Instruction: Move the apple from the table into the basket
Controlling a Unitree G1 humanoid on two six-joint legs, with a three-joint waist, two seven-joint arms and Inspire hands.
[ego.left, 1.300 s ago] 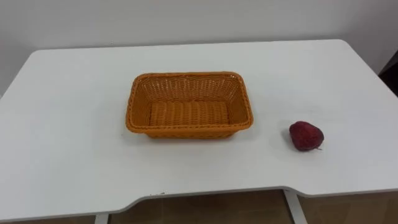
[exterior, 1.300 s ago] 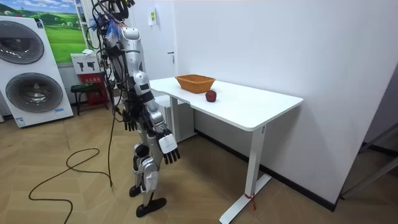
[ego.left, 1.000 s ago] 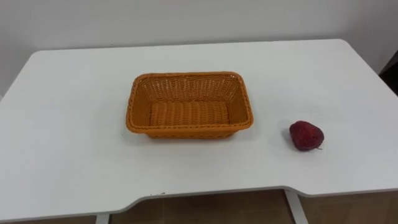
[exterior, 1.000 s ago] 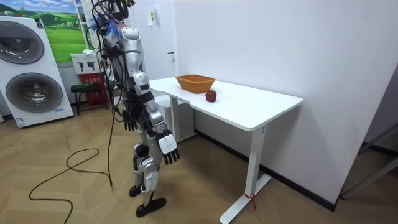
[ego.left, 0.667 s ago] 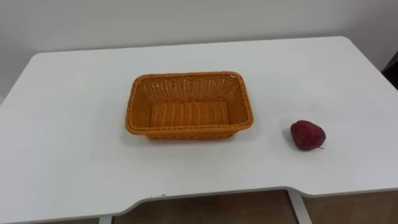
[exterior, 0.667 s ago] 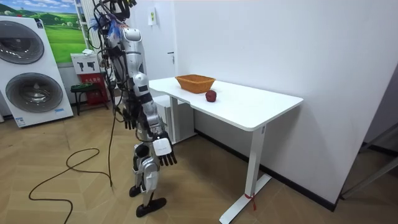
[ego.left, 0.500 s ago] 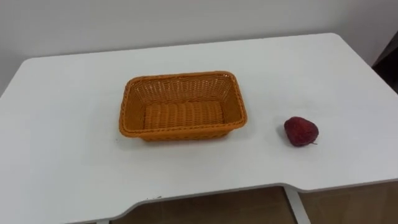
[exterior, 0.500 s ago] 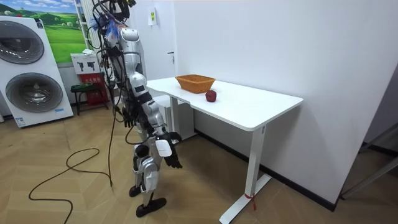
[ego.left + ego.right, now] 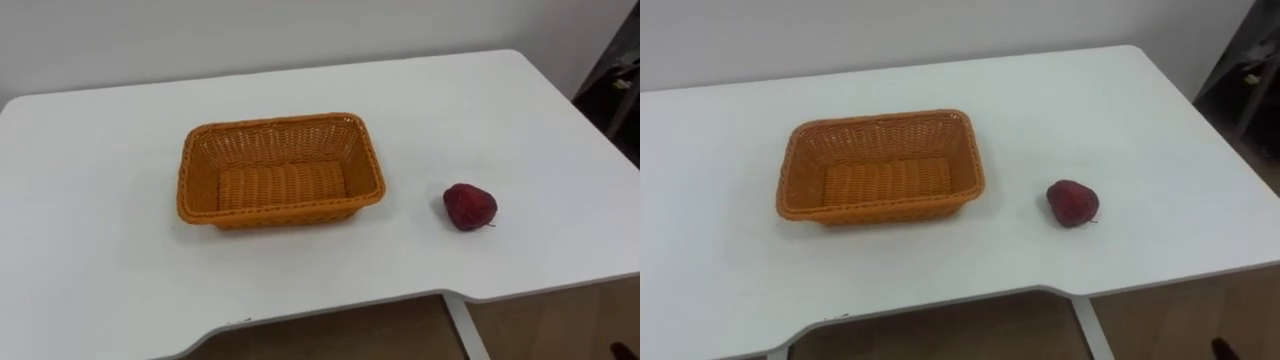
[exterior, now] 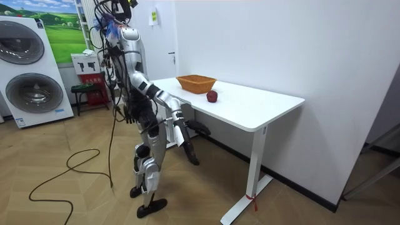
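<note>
Task barely begun. Apple lies on the white desk, near the empty wicker basket on the robot's right side, apart from it. Pick, carry and drop into the basket are all left, by my reading.

Robot stands at the desk's near end. Right hand is below the desk edge, fingers released, holding nothing. Left hand hangs at the hip, fingers loose.

Since 1.3 s ago, the right arm has swung forward from its side. The eye view has shifted, but apple and basket are unmoved.
</note>
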